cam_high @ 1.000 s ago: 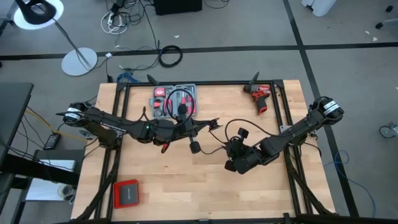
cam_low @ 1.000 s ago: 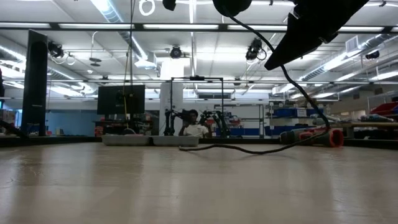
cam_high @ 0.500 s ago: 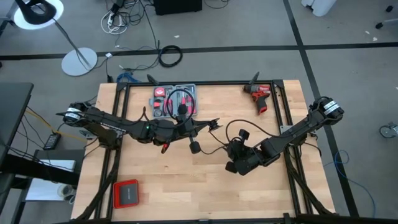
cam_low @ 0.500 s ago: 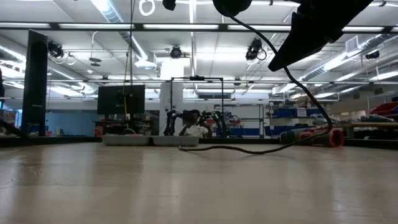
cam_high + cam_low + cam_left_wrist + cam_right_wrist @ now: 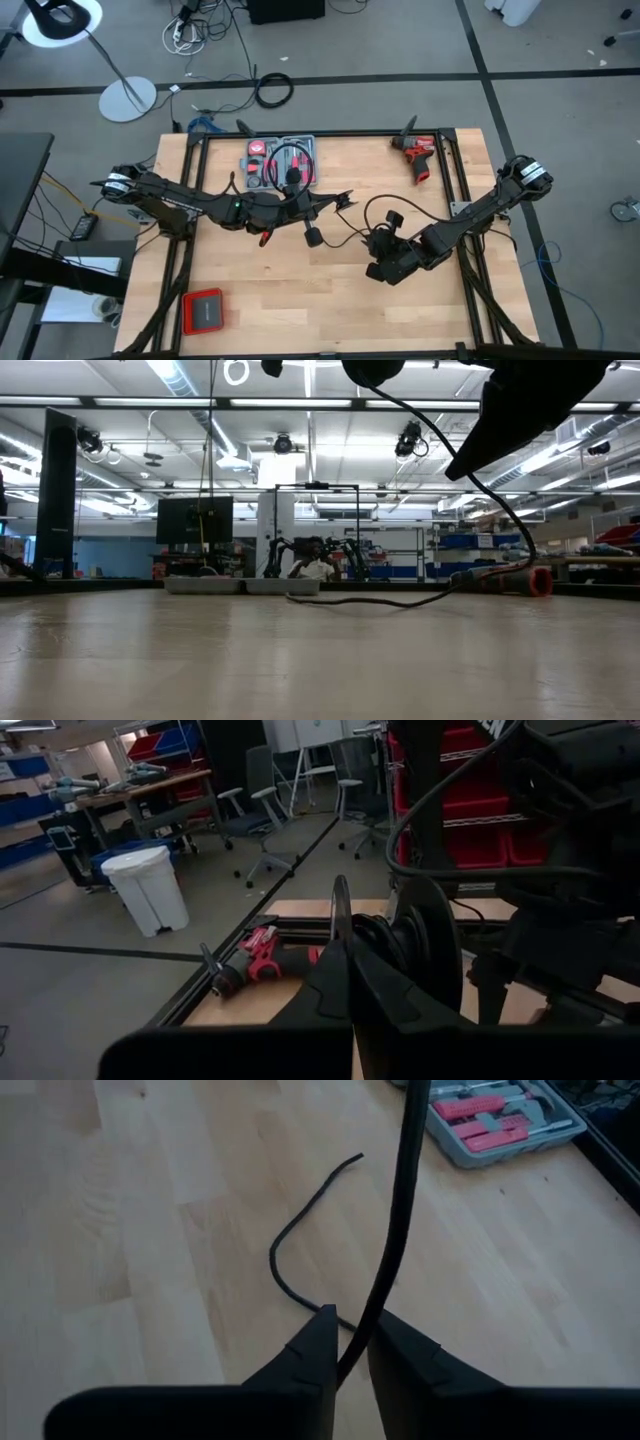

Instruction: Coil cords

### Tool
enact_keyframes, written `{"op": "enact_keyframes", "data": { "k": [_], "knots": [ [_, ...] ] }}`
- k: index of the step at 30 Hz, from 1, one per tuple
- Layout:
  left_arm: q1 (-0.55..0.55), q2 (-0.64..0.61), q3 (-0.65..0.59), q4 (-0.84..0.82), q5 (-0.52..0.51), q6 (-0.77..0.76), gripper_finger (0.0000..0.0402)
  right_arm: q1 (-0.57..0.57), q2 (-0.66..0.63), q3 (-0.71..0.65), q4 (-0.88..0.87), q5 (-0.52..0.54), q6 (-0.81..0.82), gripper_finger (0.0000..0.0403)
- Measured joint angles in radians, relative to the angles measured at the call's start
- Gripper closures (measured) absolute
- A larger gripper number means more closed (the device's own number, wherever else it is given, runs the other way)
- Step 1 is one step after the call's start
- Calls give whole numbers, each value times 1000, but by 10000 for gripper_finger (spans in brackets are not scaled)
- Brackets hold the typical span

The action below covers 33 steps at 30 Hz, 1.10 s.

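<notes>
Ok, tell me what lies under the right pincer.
Under the right pincer, shut on the black cable, lies bare wooden table and the cable's loose end; the pincer itself covers whatever lies straight beneath.

You're in a workshop-style lab: red parts bins (image 5: 470, 780) on shelving, workbenches (image 5: 130, 795), ceiling strip lights (image 5: 180, 375).

High cam looks straight down on the whole tabletop (image 5: 330, 300); low cam sits at surface level, facing the room. Wrist cams are close-in; left wrist and high both catch the red drill (image 5: 262, 958).

Bare tabletop (image 5: 300, 300) in front, red box (image 5: 203, 311) at left corner, tool case (image 5: 280, 162) behind.
</notes>
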<state>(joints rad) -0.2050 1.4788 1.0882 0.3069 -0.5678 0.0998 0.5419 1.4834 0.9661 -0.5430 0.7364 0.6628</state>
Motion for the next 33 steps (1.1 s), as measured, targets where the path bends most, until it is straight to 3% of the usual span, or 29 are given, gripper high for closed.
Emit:
{"op": "enact_keyframes", "data": {
  "k": [7,15,22,27,33],
  "knots": [
    [0,0,0,-5,0,0,402,2,0,0,-2,-22,0,393],
    [0,0,0,-7,3,-6,402,-13,0,0,-13,-27,7,398],
    [-1,0,0,16,72,-30,402,-66,0,0,-100,-13,-5,398],
    [-5,0,-1,-90,84,-42,402,-80,-24,1,-287,10,71,398],
    [-4,0,-1,-207,87,-60,402,-82,-86,0,-314,65,87,398]
  ]
}}
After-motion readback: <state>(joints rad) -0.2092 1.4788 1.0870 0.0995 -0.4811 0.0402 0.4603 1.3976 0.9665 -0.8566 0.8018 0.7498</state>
